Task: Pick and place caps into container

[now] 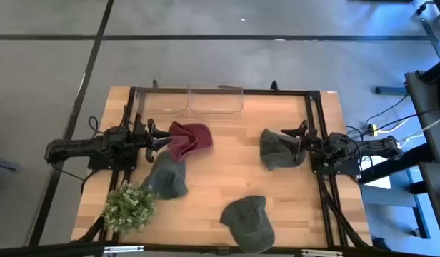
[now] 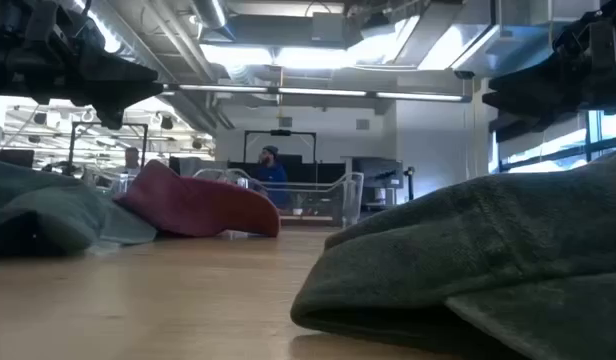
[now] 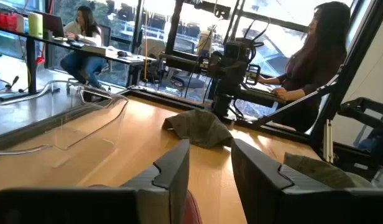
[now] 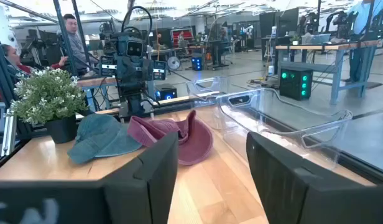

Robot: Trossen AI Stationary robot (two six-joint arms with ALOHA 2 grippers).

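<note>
Open-plan robotics lab: workbenches [image 4: 316, 46], equipment, people [image 3: 306, 59] at desks.

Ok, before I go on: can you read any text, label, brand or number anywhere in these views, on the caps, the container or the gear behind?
No readable text in any view.
Caps, maroon cap and grey-green caps: no logo or lettering shows.
Container: clear plastic, no label visible.
Black box with green lights in the right wrist view: lights only, no legible marking.
Screens on the left arm's base: glowing, too blurred to read.
</note>
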